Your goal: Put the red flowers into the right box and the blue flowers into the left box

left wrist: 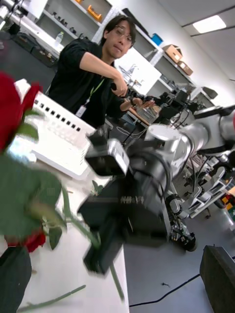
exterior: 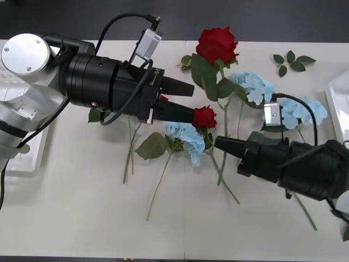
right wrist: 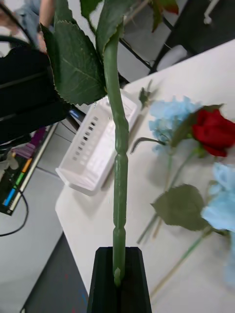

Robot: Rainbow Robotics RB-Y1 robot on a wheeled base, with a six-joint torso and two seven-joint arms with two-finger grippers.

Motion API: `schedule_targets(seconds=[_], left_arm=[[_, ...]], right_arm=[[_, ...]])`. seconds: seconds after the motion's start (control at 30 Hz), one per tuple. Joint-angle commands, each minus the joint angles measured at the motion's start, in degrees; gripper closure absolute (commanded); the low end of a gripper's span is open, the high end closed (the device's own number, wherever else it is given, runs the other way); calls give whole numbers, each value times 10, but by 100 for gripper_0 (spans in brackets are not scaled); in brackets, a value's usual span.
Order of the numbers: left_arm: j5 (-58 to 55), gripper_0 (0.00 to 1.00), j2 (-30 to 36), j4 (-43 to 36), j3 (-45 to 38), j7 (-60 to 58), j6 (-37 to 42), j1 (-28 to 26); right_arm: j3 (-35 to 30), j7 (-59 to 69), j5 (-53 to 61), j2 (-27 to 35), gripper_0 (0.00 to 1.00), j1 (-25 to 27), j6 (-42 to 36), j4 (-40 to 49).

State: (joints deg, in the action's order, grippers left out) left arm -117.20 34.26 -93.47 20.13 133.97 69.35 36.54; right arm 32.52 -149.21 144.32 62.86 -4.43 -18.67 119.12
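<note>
My right gripper [exterior: 219, 143] [right wrist: 117, 276] is shut on the lower stem of a red flower [exterior: 216, 45], whose stem [right wrist: 119, 161] and leaves rise straight out of the black fingers. Another red flower [exterior: 205, 117] [right wrist: 214, 132] lies on the table at the tip of my left gripper [exterior: 193, 102], which is open with nothing between its black fingers [left wrist: 13, 281]. Blue flowers [exterior: 303, 112] lie at the centre [exterior: 188, 139], behind it [exterior: 253, 85] and by the right arm. The left box [exterior: 26, 153] [right wrist: 93, 146] sits at the left table edge. At the right edge is the right box [exterior: 339, 103].
A loose leaf sprig [exterior: 292, 60] lies at the back right. Green stems [exterior: 130, 155] and a broad leaf [exterior: 152, 146] sprawl over the table's middle under the left arm. The near table edge [exterior: 174, 256] runs along the bottom.
</note>
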Motion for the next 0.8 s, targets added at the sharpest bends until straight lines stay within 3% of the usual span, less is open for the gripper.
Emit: schedule_targets(seconds=[0.03, 0.37, 0.6, 0.8], left_arm=[[32, 0, 23, -12, -28, 3, 1, 2], [131, 0, 83, -29, -39, -168, 22, -12], [331, 0, 97, -84, -82, -368, 22, -62], [431, 0, 100, -102, -100, -514, 24, -111]], right_arm=[[-26, 83, 0, 62, 100, -2, -5, -20], [-82, 174, -48, 154, 100, 11, -61, -144], [-206, 169, -142, 166, 100, 53, -177, -298], [-294, 166, -211, 172, 100, 96, -233, -391]])
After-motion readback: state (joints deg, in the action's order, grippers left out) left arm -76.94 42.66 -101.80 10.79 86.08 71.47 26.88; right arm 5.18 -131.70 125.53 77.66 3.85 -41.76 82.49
